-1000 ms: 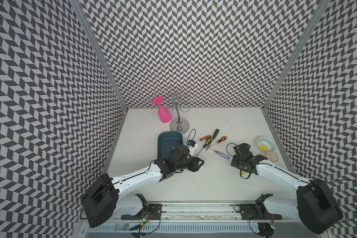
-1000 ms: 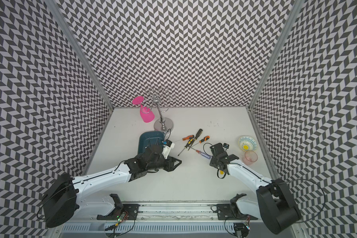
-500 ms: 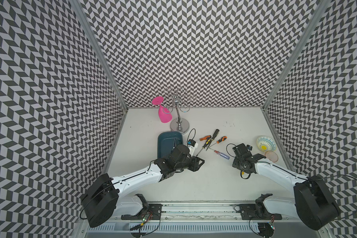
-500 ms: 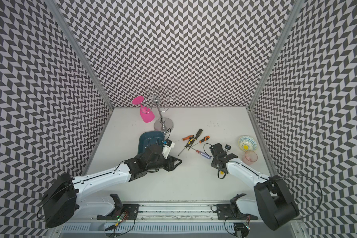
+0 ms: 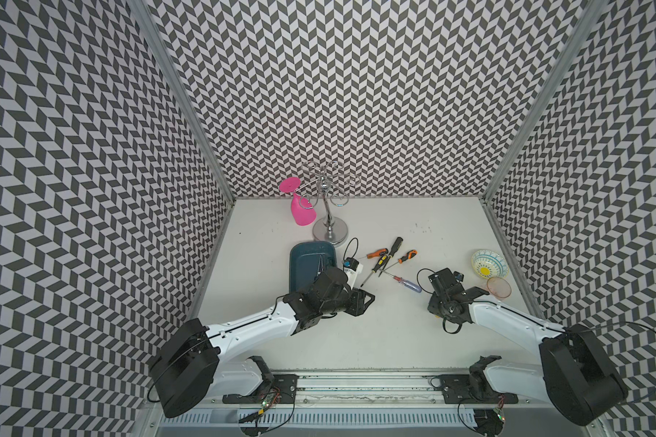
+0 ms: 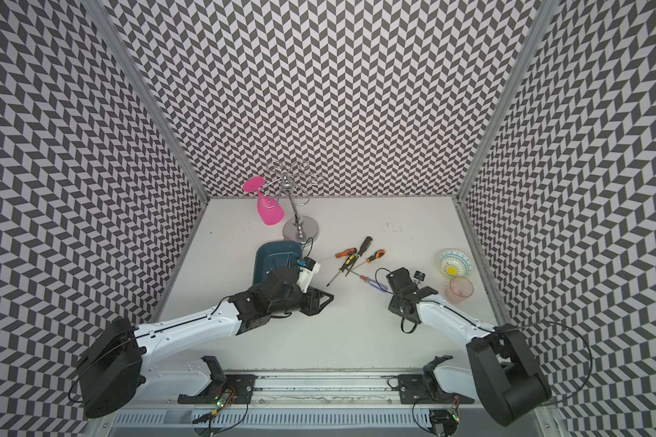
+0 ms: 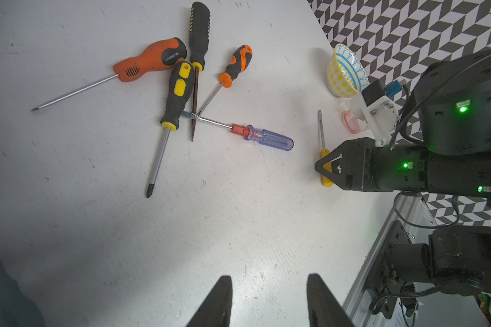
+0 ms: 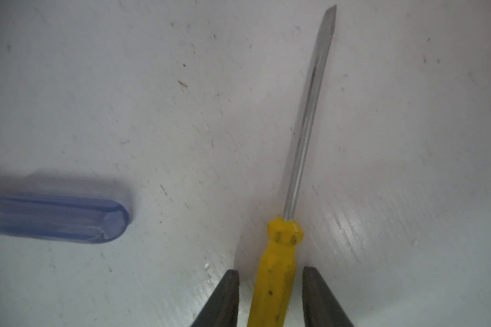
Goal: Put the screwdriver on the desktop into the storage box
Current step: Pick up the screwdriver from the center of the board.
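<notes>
In both top views the right arm's wrist covers the yellow screwdriver, so we see the tool only from the wrist cameras. In the right wrist view the butt of its handle runs off the picture edge. In the left wrist view the right gripper hides the middle of the handle. The left arm hides the near end of the storage box. Thin pale lines show inside the box, and we cannot say what they are.

The yellow screwdriver lies flat on the desktop, well apart from the storage box. It is just beside the blue-handled screwdriver without touching it. It is slim, with a scuffed, dark-speckled yellow handle and a bare steel shaft ending in a flat blade.

The right gripper straddles the handle with its jaws apart. A sliver of table shows on each side, so we see no clamp on it. The left gripper hovers over bare table, its jaws spread with nothing between them.
</notes>
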Tool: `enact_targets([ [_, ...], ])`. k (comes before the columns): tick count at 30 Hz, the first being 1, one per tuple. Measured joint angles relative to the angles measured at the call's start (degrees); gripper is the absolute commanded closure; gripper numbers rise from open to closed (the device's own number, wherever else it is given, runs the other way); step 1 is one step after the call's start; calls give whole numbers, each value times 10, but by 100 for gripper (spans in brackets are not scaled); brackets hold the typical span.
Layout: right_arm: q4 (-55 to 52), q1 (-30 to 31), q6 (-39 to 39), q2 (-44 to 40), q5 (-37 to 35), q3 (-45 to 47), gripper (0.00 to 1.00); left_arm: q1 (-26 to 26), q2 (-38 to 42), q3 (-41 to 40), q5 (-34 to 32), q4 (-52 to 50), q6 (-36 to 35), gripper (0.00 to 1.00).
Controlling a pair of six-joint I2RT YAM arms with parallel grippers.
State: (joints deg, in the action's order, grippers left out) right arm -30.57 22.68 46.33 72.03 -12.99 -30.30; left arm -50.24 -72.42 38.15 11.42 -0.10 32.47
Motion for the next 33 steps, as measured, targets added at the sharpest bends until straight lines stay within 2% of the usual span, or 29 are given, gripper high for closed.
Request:
enact_targets([
  [20,-3,3,5,-24,25,10,60,0,6,-12,0,10,7,54],
  [26,-2,5,6,-24,26,13,70,0,9,-17,0,14,9,54],
  [33,11,5,5,-24,28,17,89,0,14,-19,0,15,13,54],
])
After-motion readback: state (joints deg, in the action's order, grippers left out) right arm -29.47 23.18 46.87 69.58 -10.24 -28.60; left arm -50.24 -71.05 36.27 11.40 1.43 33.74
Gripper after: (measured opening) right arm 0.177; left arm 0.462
